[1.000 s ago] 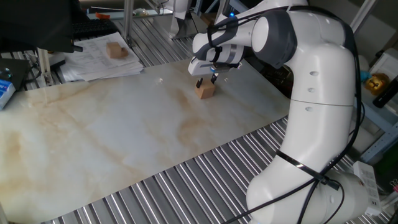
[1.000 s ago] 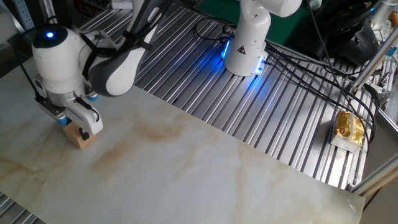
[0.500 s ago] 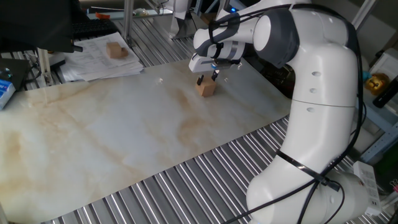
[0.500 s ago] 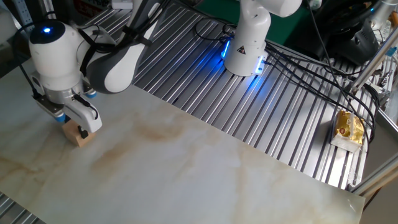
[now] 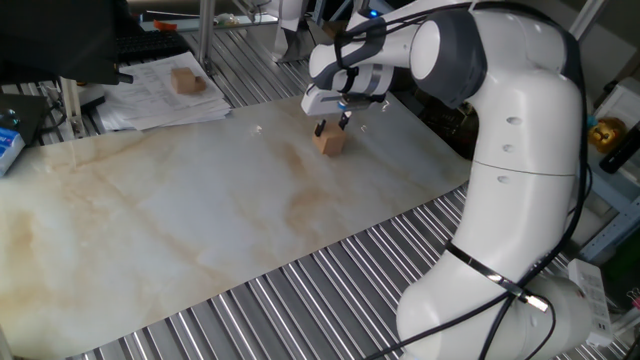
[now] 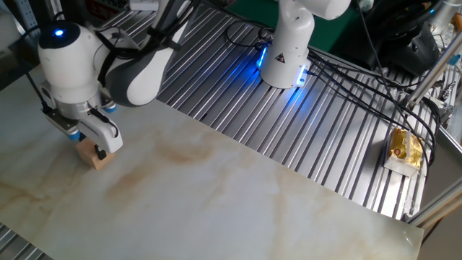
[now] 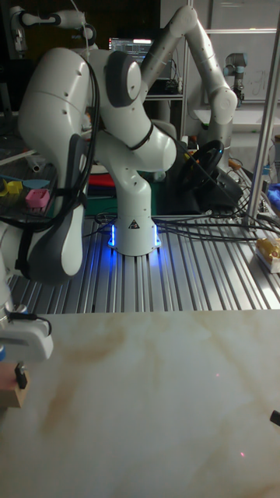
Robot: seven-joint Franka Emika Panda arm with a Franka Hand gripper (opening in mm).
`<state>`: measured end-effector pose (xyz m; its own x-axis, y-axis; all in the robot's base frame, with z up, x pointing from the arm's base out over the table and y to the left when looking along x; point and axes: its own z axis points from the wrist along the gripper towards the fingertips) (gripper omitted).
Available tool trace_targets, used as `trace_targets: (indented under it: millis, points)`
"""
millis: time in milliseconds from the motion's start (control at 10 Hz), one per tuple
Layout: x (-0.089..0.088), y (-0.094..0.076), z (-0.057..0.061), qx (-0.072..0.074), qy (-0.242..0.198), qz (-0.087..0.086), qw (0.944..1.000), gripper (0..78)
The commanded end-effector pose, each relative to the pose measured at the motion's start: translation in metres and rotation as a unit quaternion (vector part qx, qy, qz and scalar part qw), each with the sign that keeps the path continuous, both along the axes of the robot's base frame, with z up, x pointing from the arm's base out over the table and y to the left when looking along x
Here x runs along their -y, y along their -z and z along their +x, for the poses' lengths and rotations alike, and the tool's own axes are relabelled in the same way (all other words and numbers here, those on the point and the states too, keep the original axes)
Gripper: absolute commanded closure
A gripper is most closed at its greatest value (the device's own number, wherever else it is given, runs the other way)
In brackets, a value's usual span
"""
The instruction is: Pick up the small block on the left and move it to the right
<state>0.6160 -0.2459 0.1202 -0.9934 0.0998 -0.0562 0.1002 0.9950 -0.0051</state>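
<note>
From my station, starting at the far left of one fixed view, I see a second wooden block (image 5: 184, 80) resting on a stack of papers (image 5: 165, 95), well apart from the action; I judge it is not the one I am after. Moving right across the marble board (image 5: 200, 220), the small block (image 5: 328, 142) is just above the surface near the board's far edge, and the gripper (image 5: 333, 127) is directly over it with its dark fingertips reaching down around the block's top. In the other fixed view the fingers (image 6: 99, 151) straddle the block (image 6: 94, 154), which looks to be just lifted off the board. The fingers are pressed against its sides. The tall fixed view shows only an edge of the block (image 7: 14, 389) at the frame's left side. By my reading, the approach and firm grasp are done and the lift has begun; the carry to the right and release remain.
</note>
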Motion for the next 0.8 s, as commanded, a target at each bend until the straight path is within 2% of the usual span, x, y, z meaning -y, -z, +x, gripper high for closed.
trace_targets:
  millis: [100,800]
  points:
    - [-0.006,-0.018,0.003,-0.002,0.002,-0.002,1.0,76.4]
    - [-0.022,-0.043,-0.001,-0.002,0.004,-0.003,1.0,76.4]
